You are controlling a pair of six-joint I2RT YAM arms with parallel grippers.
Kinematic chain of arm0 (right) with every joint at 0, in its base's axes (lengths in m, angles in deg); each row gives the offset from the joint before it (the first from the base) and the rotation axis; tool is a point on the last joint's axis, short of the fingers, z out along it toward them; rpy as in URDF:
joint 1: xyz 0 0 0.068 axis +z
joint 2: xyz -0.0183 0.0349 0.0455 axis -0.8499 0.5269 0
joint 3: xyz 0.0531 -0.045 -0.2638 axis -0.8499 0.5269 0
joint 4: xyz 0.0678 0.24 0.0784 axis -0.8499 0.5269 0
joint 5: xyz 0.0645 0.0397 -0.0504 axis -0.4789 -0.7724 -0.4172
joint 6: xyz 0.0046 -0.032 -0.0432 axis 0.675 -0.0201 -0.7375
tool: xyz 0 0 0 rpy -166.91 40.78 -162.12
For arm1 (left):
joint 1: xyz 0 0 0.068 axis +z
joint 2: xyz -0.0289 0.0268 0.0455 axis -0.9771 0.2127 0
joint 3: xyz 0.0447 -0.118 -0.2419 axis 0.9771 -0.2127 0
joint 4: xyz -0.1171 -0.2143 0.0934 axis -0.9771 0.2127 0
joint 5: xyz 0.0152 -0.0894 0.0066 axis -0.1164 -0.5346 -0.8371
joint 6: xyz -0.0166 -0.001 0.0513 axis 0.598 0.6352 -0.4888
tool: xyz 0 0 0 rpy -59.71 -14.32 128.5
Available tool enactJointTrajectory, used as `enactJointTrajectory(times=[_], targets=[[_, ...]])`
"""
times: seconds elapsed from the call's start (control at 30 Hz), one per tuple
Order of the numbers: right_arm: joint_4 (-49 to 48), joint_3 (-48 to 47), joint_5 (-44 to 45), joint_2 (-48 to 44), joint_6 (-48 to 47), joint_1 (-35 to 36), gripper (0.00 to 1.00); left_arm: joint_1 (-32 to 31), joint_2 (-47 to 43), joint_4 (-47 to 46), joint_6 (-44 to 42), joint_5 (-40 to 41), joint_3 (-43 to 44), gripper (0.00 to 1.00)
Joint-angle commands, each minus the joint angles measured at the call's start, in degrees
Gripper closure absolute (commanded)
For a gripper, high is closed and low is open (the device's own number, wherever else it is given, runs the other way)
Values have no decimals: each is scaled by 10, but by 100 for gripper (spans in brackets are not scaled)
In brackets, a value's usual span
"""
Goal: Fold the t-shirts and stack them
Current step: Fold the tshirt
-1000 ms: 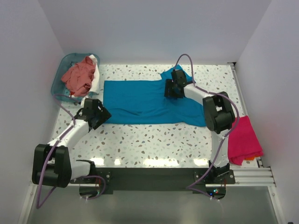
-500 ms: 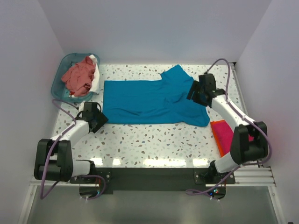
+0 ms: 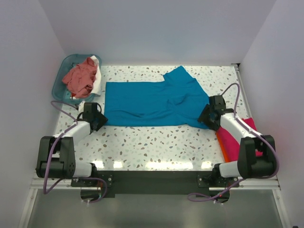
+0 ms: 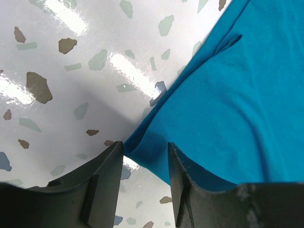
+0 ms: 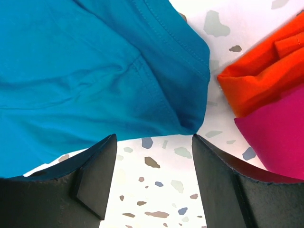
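A large teal-blue t-shirt (image 3: pixel 152 102) lies spread flat across the middle of the table. My left gripper (image 3: pixel 97 118) is at its near left corner. In the left wrist view the gripper (image 4: pixel 145 154) is open, and that corner of the teal shirt (image 4: pixel 223 95) lies between the fingers. My right gripper (image 3: pixel 208 116) is at the near right corner. In the right wrist view it (image 5: pixel 154 142) is open and empty, and the teal shirt's corner (image 5: pixel 118 71) lies just past the fingertips. Folded orange (image 5: pixel 266 71) and magenta-pink (image 5: pixel 280 137) shirts lie beside it.
A translucent teal basket (image 3: pixel 64 66) at the back left holds a crumpled salmon-pink shirt (image 3: pixel 80 78) and a white one (image 3: pixel 97 80). The magenta and orange stack (image 3: pixel 235 140) lies at the right edge under my right arm. White walls close in three sides.
My right gripper has swung from the shirt's far sleeve out right and back to its near right corner. My left gripper has shifted slightly to the near left corner.
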Motion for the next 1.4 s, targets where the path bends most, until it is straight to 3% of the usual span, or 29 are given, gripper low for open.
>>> enactJointTrajectory(times=[0.0,0.33,0.4,0.47,0.5,0.57,0.9,1.13,1.2,1.23,1.27,1.3,1.33,1.37], targets=[[-14,16,24,-17,17,-6,32,4,12,-11,8,-3,-1,54],[-75,26,27,35,9,-30,36,4,11,-7,8,-4,5,77],[-77,16,27,43,3,-33,49,4,11,3,8,-4,10,84],[-66,-3,28,45,-5,-34,72,5,5,11,6,-4,17,90],[-59,-11,29,40,-8,-34,91,6,2,19,6,-3,19,92],[-37,-27,29,29,-19,-34,99,11,-11,29,3,-3,24,95],[87,-33,-17,-117,-38,-58,100,62,-111,131,-27,-18,35,100],[192,20,-47,-262,-15,-74,100,64,-232,196,-16,-37,-12,100],[222,33,-56,-324,-1,-74,92,63,-261,216,-8,-43,-33,100],[222,44,-69,-342,2,-74,88,63,-288,224,-6,-44,-39,92],[232,40,-76,-372,2,-74,66,63,-300,239,-4,-45,-42,83],[243,33,-77,-381,8,-74,51,64,-312,247,3,-50,-48,70],[251,21,-77,-386,6,-74,38,62,-333,250,5,-57,-48,48],[251,15,-72,-389,3,-73,24,62,-342,252,4,-63,-44,39]])
